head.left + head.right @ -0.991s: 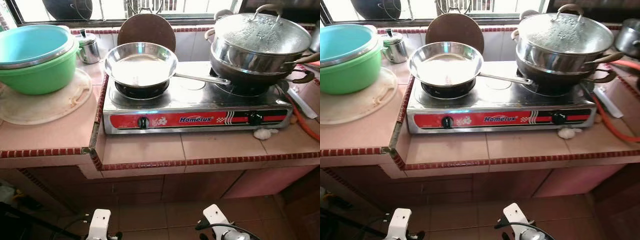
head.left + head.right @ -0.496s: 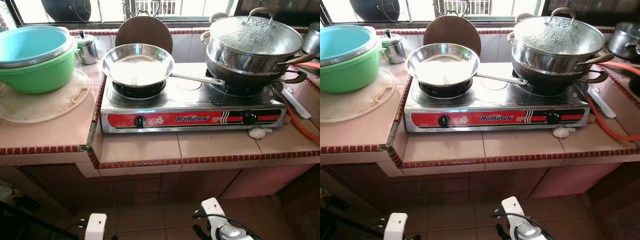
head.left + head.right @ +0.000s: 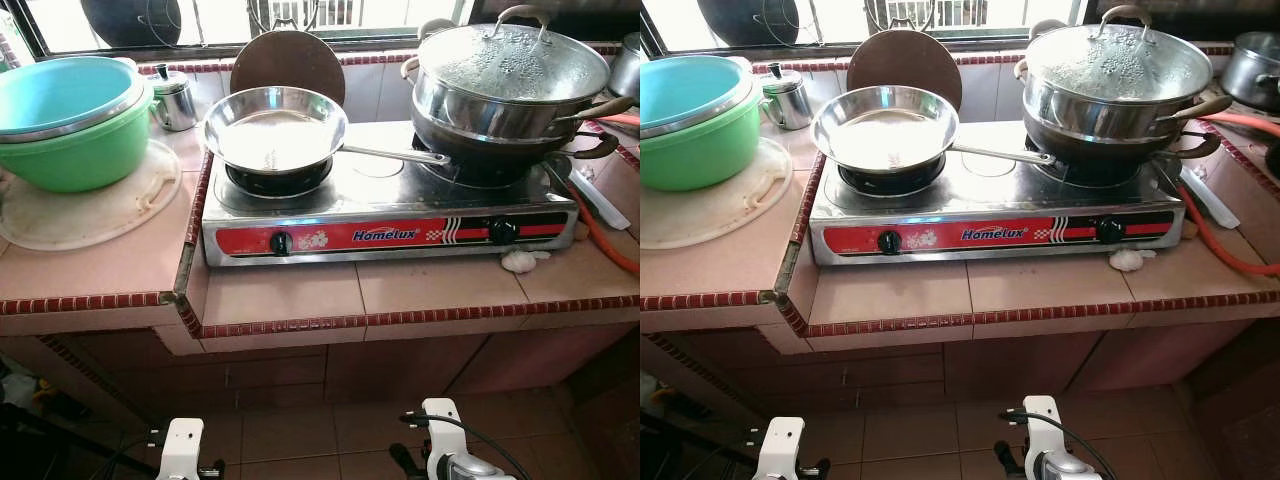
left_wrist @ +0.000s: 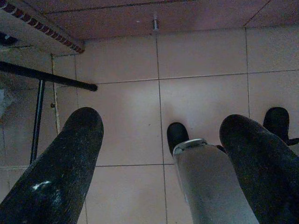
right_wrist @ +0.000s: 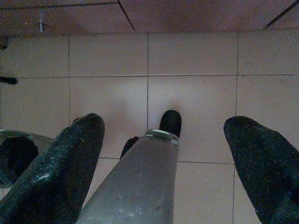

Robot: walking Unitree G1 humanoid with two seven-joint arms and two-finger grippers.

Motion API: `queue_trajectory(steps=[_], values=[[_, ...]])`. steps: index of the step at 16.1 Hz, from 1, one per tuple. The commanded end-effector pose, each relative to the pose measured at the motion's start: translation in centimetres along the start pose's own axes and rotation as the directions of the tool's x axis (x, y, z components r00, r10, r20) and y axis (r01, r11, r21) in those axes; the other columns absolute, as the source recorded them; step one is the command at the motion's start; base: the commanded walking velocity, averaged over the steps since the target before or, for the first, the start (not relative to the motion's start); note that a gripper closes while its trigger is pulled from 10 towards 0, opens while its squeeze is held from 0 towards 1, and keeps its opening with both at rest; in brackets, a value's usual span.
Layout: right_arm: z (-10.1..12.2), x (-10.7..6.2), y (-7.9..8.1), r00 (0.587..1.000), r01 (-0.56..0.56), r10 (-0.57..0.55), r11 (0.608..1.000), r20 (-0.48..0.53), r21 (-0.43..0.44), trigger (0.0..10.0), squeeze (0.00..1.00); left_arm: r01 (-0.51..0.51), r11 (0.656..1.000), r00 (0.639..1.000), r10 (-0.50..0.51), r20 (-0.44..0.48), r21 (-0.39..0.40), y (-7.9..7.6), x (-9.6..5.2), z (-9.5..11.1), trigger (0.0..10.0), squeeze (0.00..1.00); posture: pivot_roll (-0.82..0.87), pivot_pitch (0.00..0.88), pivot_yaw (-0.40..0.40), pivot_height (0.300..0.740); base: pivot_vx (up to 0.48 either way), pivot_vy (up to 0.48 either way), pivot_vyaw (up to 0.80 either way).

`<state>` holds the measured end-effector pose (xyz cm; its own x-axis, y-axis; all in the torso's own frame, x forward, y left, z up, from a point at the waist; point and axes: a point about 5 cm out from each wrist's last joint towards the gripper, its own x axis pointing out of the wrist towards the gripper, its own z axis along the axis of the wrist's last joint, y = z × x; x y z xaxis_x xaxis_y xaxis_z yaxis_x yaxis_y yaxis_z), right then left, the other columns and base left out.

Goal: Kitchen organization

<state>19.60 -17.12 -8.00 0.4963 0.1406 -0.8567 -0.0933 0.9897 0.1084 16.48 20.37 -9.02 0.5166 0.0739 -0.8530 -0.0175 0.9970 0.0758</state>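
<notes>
Left gripper point(image 4: 161, 154) and right gripper point(image 5: 163, 154): both hang low over the pinkish floor tiles point(image 4: 201, 60), fingers spread, nothing held. Versus a second ago, the whole view has shifted slightly, so camera motion; the cookware hasn't moved. Centre frame: silver-and-red two-burner gas stove point(image 3: 385, 235) on the pink tiled counter point(image 3: 280, 295). Shiny steel frying pan point(image 3: 275, 128) on its left burner, lidded steel pot stacked on a dark wok point(image 3: 510, 85) on the right. Upper left: green plastic basin with a teal one nested inside point(image 3: 70, 120), on a round white board point(image 3: 90, 215).
</notes>
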Motion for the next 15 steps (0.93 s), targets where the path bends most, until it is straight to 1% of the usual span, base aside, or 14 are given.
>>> queue_trajectory(steps=[1,8,15], values=[[-0.09,0.0,0.13,1.0,-0.016,0.016,1.0,-0.002,-0.008,10.0,0.0,-0.006,1.0,1.0,0.005,-0.015,-0.014,0.1,-0.02,-0.23,10.0,0.0,-0.11,0.054,0.034,0.74,0.0,0.0,0.0],[0.34,0.03,0.24,1.0,-0.029,0.029,0.999,0.007,-0.036,10.0,0.0,-0.001,1.0,1.0,0.001,-0.006,-0.006,-0.24,0.05,0.04,10.0,0.0,-0.12,0.048,0.028,0.74,0.0,0.0,0.0],[0.68,0.09,0.4,0.999,-0.026,0.027,0.998,0.02,-0.05,10.0,0.0,0.003,1.0,1.0,-0.002,-0.011,0.031,-0.24,0.06,0.08,10.0,0.0,-0.12,0.046,0.029,0.74,0.0,0.0,0.0]])
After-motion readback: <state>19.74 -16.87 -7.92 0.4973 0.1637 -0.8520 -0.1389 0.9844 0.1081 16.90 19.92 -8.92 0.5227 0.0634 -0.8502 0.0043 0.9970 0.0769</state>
